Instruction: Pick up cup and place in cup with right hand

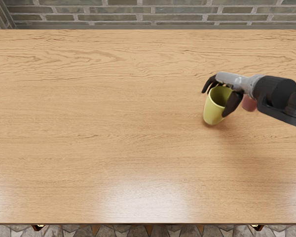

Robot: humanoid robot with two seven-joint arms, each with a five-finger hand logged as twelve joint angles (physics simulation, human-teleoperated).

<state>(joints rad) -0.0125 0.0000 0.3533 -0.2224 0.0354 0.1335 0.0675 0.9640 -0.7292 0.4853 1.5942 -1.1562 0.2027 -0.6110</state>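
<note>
The yellow cup point(213, 111) is on the right-hand part of the wooden table point(113, 138), roughly midway between the far and near edges and well apart from the far right corner. Its mouth faces up, and the yellow-green inner wall shows in the opening; part of the rim is hidden beneath the right hand point(218, 94). That hand reaches in from the table's right side, above the cup. Whether its fingers are released or grasping the cup cannot be told from this view.

A reddish container point(249, 104) shows partly from behind the wrist, nearer the table's right edge than the yellow cup; its contents are hidden. Beyond the table's far edge is a grey-green brick wall point(182, 19).
</note>
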